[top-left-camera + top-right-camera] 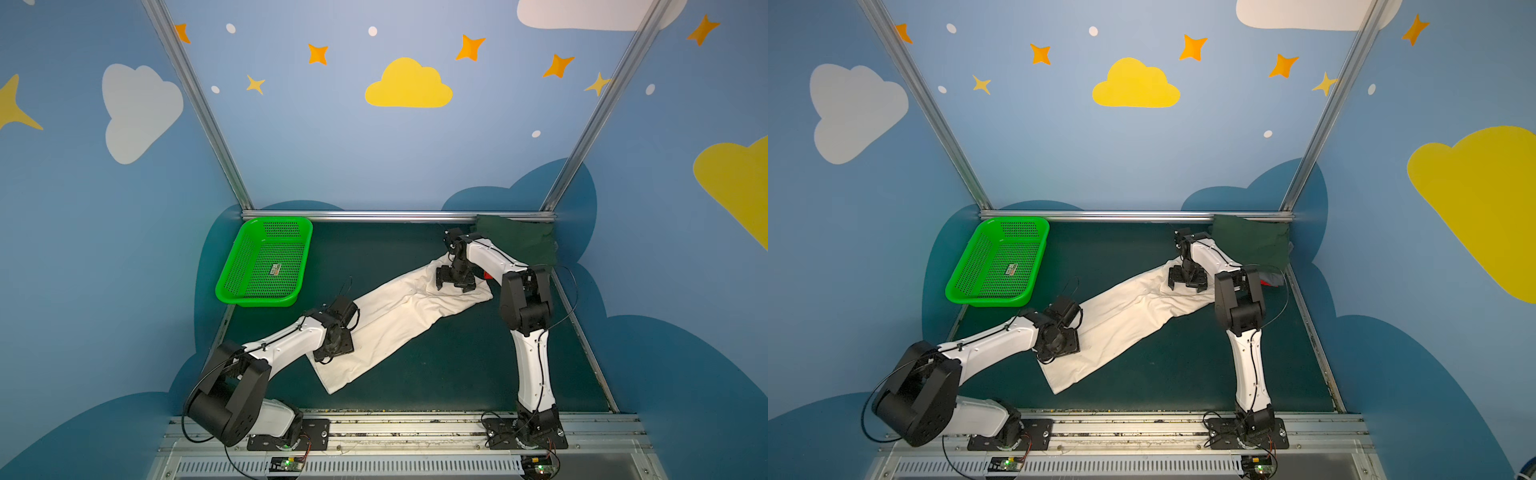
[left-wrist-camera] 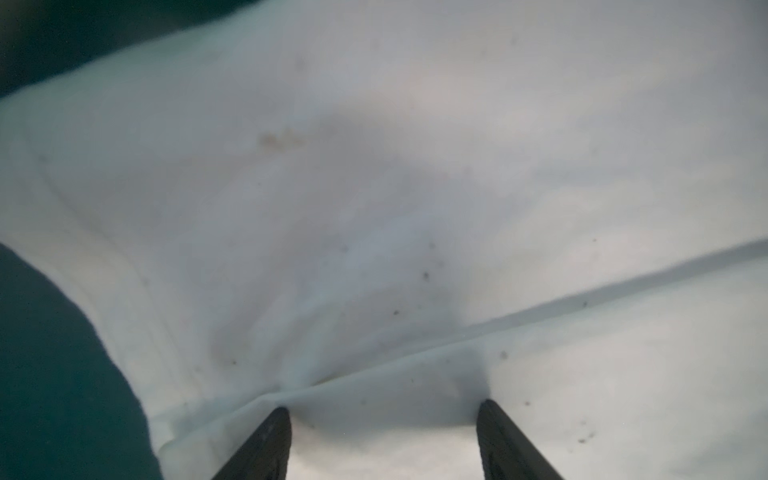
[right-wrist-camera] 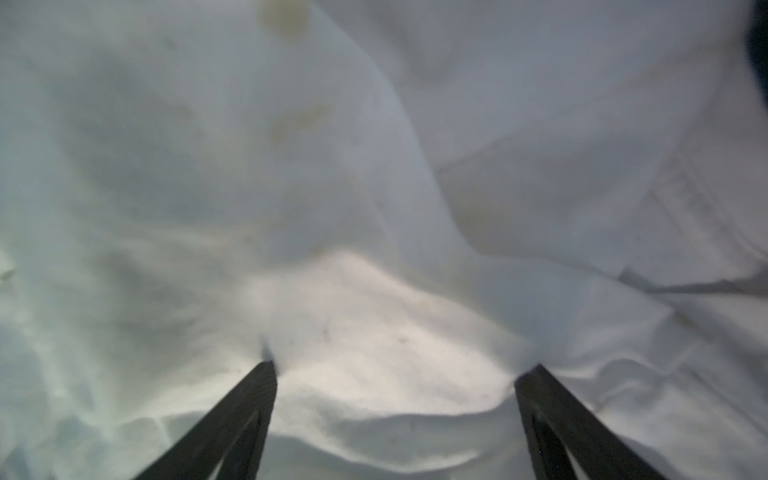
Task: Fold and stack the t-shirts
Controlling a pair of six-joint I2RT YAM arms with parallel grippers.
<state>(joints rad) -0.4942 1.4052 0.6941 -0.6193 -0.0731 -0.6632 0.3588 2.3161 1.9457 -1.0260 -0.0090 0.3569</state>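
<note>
Plainly the white tee (image 1: pixel 399 316) is soft, light and limp. It lies on the surface (image 1: pixel 436 365) as a long strip, already folded lengthwise, running slantwise from near the left arm's base toward the far right corner. Cloth like this keeps no shape of its own: lifted by one point it will sag and the layers will slide apart, so I judge it needs a hold at both corners of one end, pinching every layer together at the hem.

The left gripper (image 2: pixel 383 409) stands at the near end with its jaws apart, both tips resting on the cloth beside a fold edge and nothing pinched between them. The right gripper (image 3: pixel 399 368) is at the far end, jaws wide, tips pressed into the fabric with a loose hump raised between them (not clamped, as far as the wrist view shows). That end is rumpled, so a grab there may catch only the top layer.

The basket (image 1: pixel 241 257) sits at the far left, apart from the tee, and holds no clothing, only a small label (image 1: pixel 274 270) on its floor. A folded dark green tee (image 1: pixel 519 239) lies in the far right corner, with a sliver of red (image 1: pixel 487 275) showing by the right arm.
</note>
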